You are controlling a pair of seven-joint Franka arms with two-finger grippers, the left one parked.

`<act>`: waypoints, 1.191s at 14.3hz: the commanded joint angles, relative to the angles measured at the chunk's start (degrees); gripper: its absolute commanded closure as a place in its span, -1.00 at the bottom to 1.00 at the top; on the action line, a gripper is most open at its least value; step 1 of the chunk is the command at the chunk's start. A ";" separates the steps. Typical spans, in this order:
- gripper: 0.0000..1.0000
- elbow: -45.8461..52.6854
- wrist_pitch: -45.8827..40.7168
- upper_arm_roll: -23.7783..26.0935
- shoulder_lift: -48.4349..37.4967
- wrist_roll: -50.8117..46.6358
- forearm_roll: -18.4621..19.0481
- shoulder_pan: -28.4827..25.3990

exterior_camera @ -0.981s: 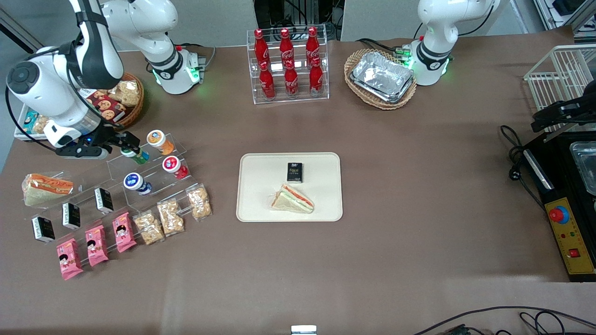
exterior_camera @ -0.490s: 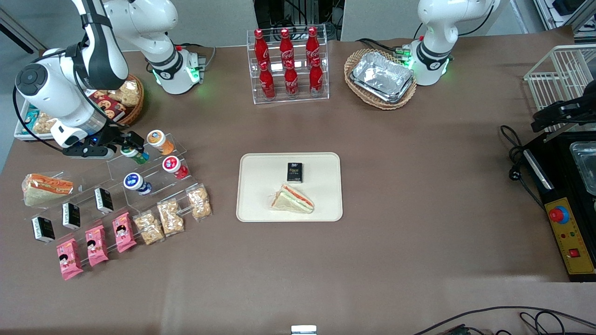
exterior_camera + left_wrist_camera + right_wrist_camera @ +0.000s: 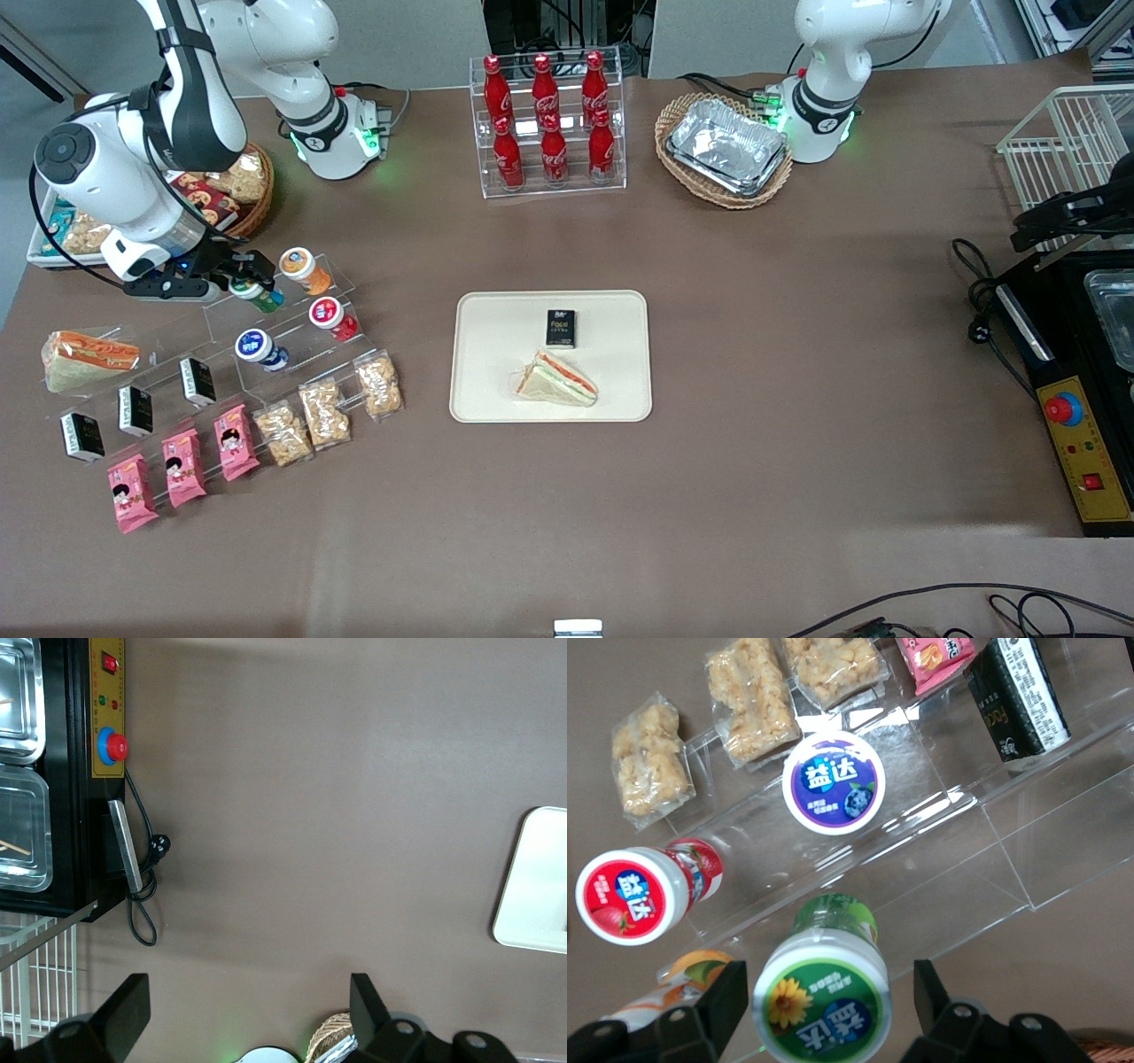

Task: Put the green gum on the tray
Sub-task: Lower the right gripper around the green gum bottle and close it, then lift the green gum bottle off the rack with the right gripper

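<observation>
Currently at grasp step: gripper [image 3: 824, 1010] straddles the green gum [image 3: 822, 1005] on the clear stand [image 3: 957, 842], fingers spread, not clamped. Next: close, lift, carry to tray [image 3: 483, 354], well apart toward table centre.

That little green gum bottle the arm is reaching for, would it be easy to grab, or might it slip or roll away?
The green gum looks like hard, smooth plastic, so it probably stays stiff but may slip. Being round and lying tilted on the clear acrylic shelf, it could roll if nudged. The gripper has open fingers either side of its lid, which suits a small, likely light bottle.
</observation>
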State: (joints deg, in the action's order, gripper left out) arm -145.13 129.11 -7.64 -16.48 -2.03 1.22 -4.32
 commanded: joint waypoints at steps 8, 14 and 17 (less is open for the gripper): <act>0.45 1.86 -1.30 0.00 -2.32 0.27 0.18 -0.34; 0.44 19.77 -23.08 3.24 -2.24 -0.87 -0.08 -0.34; 0.44 26.72 -29.77 6.83 -1.63 -7.43 -1.13 -0.34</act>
State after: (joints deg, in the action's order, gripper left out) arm -125.20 105.94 -3.83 -19.71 -3.65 1.14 -4.39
